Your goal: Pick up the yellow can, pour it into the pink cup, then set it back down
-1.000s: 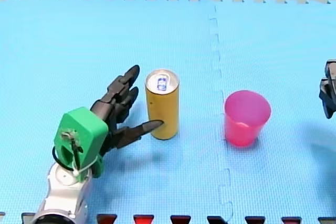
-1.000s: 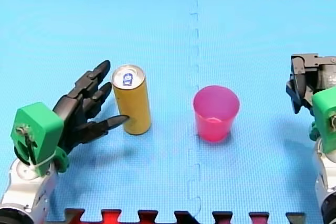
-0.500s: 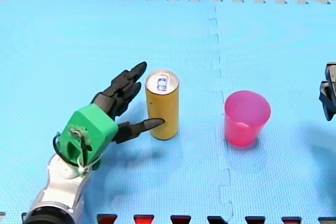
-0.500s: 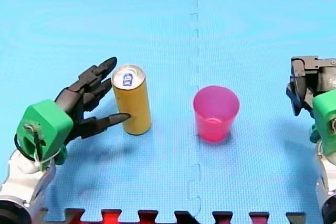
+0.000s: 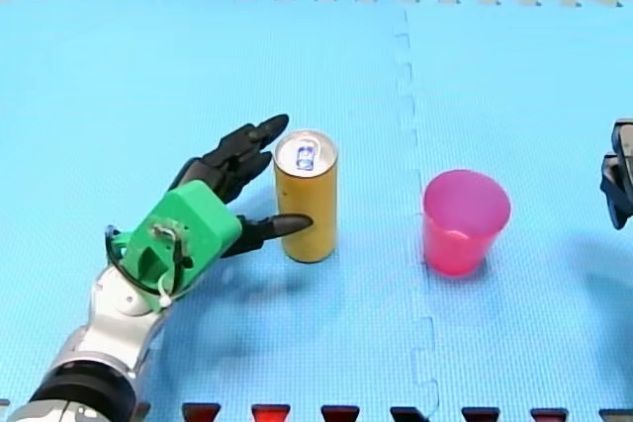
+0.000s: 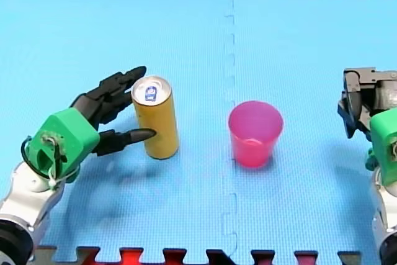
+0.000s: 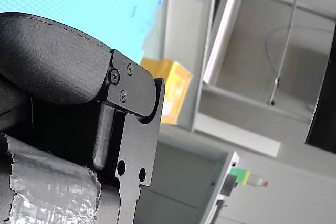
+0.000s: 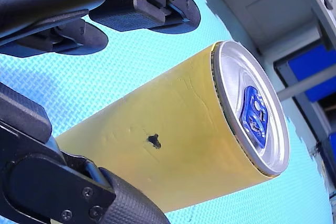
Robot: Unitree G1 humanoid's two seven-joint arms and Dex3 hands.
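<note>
Between fingers [image 6: 121,80] of left hand [image 6: 94,115], yellow can [image 6: 159,130]

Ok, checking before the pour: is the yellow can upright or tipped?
Upright: the yellow can stands on its base on the blue mat, silver top facing up.

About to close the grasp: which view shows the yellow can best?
The second wrist view shows the yellow can close up, lid and side clear, between the left hand's fingers. Both head views show it upright on the blue mat, from above.
</note>
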